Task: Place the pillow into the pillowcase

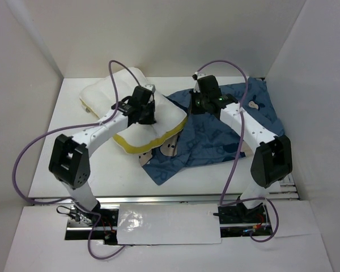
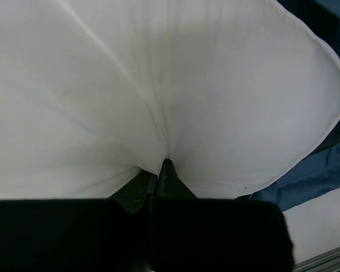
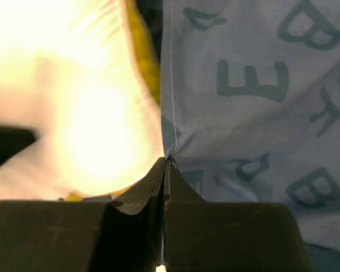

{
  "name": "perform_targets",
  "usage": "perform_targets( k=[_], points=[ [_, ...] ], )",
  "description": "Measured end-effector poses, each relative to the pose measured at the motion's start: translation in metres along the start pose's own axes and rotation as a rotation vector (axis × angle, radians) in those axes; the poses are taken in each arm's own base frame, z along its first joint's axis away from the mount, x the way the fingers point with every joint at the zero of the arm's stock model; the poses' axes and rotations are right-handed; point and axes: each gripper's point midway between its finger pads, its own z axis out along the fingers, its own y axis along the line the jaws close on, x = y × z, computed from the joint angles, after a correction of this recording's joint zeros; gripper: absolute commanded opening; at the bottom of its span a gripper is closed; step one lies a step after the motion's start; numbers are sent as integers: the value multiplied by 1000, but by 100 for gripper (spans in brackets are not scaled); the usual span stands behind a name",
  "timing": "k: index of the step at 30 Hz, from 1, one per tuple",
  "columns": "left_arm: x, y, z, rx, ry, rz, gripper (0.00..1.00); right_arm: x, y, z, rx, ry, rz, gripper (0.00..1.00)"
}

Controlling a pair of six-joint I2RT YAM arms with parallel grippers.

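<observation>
Robot test lab. White table (image 1: 119, 181) boxed in by plain white walls (image 1: 22, 85). Left robot arm (image 1: 96, 133) and right robot arm (image 1: 252, 127) bolted to metal rail (image 1: 158, 199) at table edge. Purple cables (image 1: 22, 164) loop off arms.

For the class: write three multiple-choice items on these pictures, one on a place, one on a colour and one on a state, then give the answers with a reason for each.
1. In the top view, where does the soft white rectangular pillow lie relative to the blue letter-printed fabric pillowcase?
A. mostly to its left
B. wholly inside it
C. wholly to its right

2. The seam along the pillow's edge is:
A. red
B. green
C. yellow

3. The left gripper is:
A. open above the pillow
B. shut on the pillow
C. shut on the pillowcase

Answers:
1 A, most of the pillow lies bare to the left of the blue cloth.
2 C, a yellow band rims its near edge.
3 B, its wrist view shows it pinching a fold of white fabric.
</observation>
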Motion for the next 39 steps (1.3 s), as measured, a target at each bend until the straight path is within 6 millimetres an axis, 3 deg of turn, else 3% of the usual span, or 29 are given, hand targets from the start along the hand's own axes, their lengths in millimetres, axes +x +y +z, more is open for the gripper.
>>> perform_targets(
  k=[9,17,18,19,20,22,23,26,34,36,39],
  points=[
    [-36,-41,42,-34,2,-65,0,-8,29,-23,-97,-34,-54,0],
    [-34,-64,52,-40,-25,-133,0,-7,37,-31,-128,-36,-64,0],
    [-33,-69,54,-27,-38,-132,35,-7,37,-31,-128,-36,-64,0],
    [-31,-74,56,-14,-46,-136,35,-7,36,-31,-127,-36,-64,0],
    [-27,-77,59,4,-49,-123,77,-7,35,-30,-121,-35,-61,0],
    [-18,-84,60,39,-37,-96,99,-7,29,-26,-100,-33,-53,0],
    [-13,-85,59,51,-32,-72,99,-6,25,-23,-90,-27,-48,0],
    [-2,-78,43,64,-26,-5,99,-2,14,-14,-55,-9,-30,0],
    [32,-14,-54,-1,-121,237,99,10,-9,-6,5,23,-6,0],
    [45,-5,-61,6,-124,267,99,10,-11,-6,9,21,-4,0],
    [77,-7,-52,62,-80,350,99,10,-10,-6,9,23,-5,0]
  ],
)
